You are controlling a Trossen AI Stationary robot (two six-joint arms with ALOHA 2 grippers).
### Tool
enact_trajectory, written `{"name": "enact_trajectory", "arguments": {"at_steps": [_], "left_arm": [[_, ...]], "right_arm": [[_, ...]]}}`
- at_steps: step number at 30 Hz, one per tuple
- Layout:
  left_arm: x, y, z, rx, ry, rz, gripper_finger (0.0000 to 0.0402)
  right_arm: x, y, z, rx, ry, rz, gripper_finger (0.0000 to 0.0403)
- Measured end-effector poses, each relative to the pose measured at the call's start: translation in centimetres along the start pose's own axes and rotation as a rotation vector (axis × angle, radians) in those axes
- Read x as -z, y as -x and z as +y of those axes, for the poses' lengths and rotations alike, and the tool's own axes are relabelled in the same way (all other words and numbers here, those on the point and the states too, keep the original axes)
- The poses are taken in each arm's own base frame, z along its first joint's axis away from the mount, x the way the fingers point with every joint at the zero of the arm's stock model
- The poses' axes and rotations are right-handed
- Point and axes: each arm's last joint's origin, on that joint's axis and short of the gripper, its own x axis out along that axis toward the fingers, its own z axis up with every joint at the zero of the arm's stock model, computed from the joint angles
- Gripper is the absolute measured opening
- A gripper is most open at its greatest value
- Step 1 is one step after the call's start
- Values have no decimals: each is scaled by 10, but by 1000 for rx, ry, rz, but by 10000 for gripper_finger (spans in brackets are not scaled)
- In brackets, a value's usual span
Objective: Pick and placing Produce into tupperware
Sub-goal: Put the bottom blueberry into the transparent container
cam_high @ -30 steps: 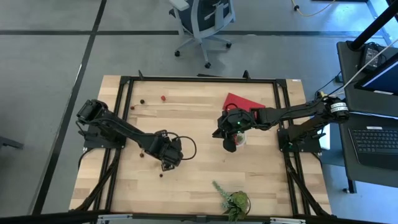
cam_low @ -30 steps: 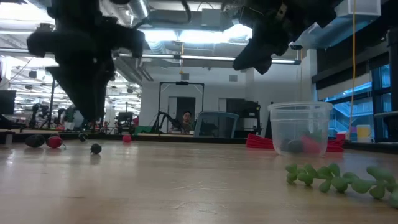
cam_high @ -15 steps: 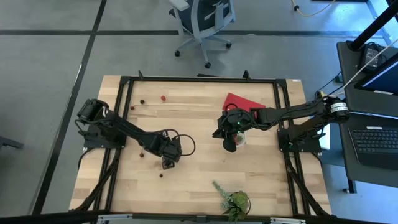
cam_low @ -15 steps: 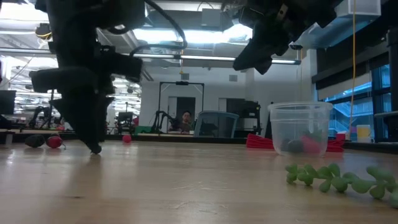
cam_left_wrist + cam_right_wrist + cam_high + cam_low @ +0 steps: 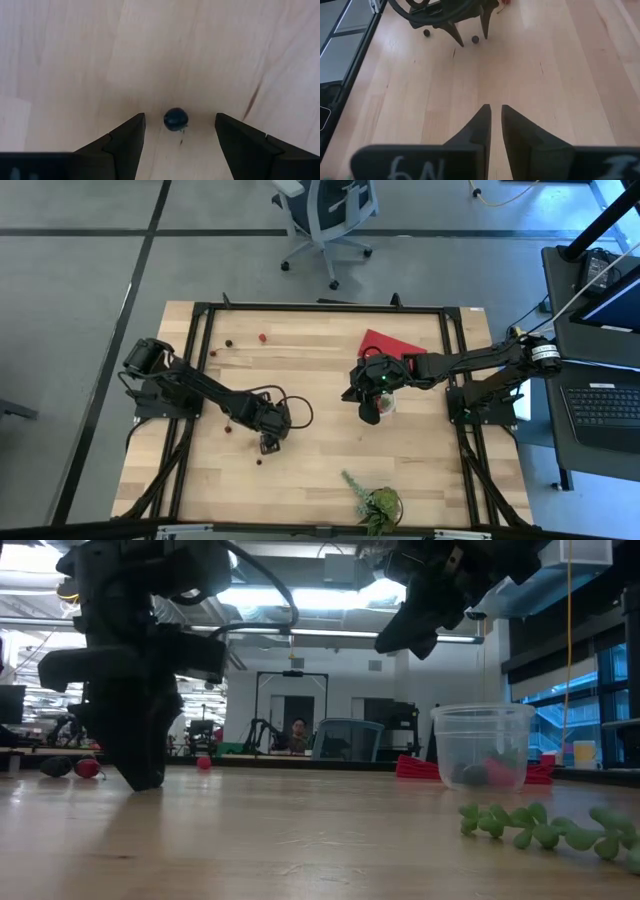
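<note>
Left gripper: I see fingers spread wide, low on the bench, straddling one dark berry. Right gripper: fingers nearly closed, empty, raised beside the tupperware, which holds what looks like two fruits.

Floor: grey, crossed by dark lines.
Office chair: at 12 o'clock beyond the table.
Laptop: at 3 o'clock.
Ceiling lights: bright strips overhead.
Windows: at 3 o'clock.

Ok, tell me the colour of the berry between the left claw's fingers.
Dark, near black with a bluish tinge; the berry shows best in the left wrist view.
</note>
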Motion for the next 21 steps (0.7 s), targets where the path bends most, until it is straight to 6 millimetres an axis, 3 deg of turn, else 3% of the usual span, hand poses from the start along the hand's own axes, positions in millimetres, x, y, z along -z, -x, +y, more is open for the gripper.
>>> {"name": "enact_trajectory", "arguments": {"at_steps": [8,21], "left_arm": [[-1,-2,-1,18,0,-30,215],[-2,-3,-2,16,1,-47,95]], "right_arm": [[0,0,0,0,2,0,47],[0,0,0,0,3,0,47]]}}
